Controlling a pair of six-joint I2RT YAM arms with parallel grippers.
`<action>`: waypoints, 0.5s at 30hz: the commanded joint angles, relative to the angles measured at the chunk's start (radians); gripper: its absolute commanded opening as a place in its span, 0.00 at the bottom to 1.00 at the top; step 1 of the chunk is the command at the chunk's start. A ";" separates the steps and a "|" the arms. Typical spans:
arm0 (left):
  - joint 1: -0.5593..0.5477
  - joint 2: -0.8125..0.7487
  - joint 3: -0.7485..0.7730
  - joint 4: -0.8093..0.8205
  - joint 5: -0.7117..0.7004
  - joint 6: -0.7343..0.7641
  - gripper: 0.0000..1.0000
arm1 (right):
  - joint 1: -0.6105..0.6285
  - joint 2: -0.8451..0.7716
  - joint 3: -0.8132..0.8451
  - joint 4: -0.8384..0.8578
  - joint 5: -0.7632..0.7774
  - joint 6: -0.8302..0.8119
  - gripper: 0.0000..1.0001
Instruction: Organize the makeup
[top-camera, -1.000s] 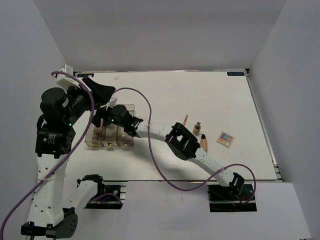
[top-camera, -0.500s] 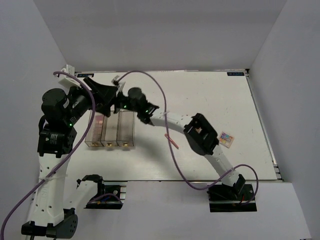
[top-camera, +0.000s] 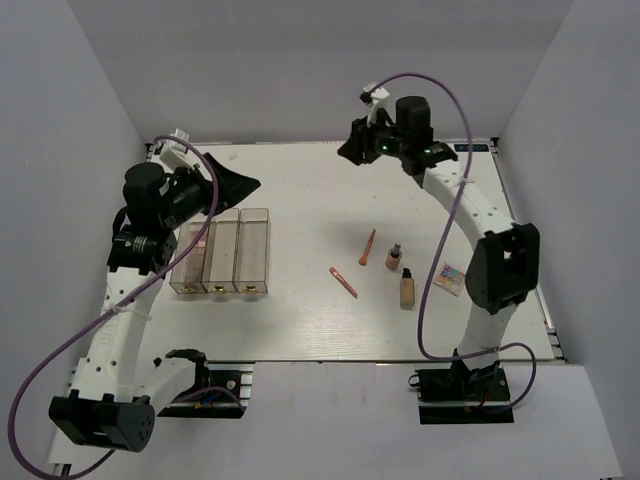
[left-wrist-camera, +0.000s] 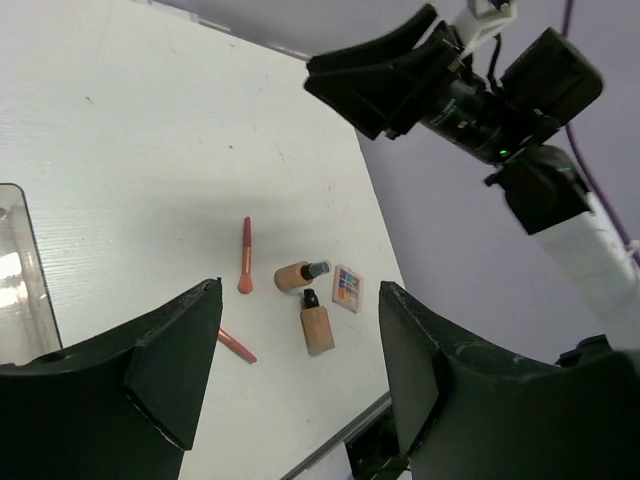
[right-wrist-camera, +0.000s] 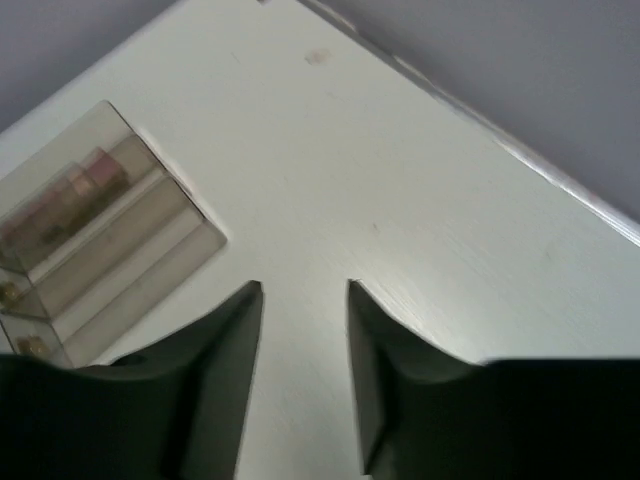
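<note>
Coral stick (top-camera: 345, 283) looks light, thin, roll-prone; pinch it mid-length. Left fingers (left-wrist-camera: 170, 370) and right fingers (right-wrist-camera: 215, 350) apart, empty, both off the tabletop (top-camera: 320, 190).

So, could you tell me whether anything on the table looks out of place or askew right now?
One coral stick and a second stick lie loose at different angles mid-table, apart from the clear box. Nothing looks spilled or broken.

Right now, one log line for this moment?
left gripper: open, empty, near box | right gripper: open, empty, raised | loose: two sticks, two bottles, compact | box: palettes in left slot
</note>
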 joint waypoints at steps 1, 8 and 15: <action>-0.040 0.037 -0.029 0.064 0.047 -0.005 0.73 | -0.020 -0.135 -0.031 -0.383 0.067 -0.241 0.40; -0.179 0.189 -0.043 0.061 -0.017 0.019 0.70 | -0.229 -0.348 -0.255 -0.631 0.205 -0.257 0.42; -0.328 0.332 0.024 0.029 -0.138 0.075 0.73 | -0.371 -0.437 -0.409 -0.830 0.241 -0.413 0.89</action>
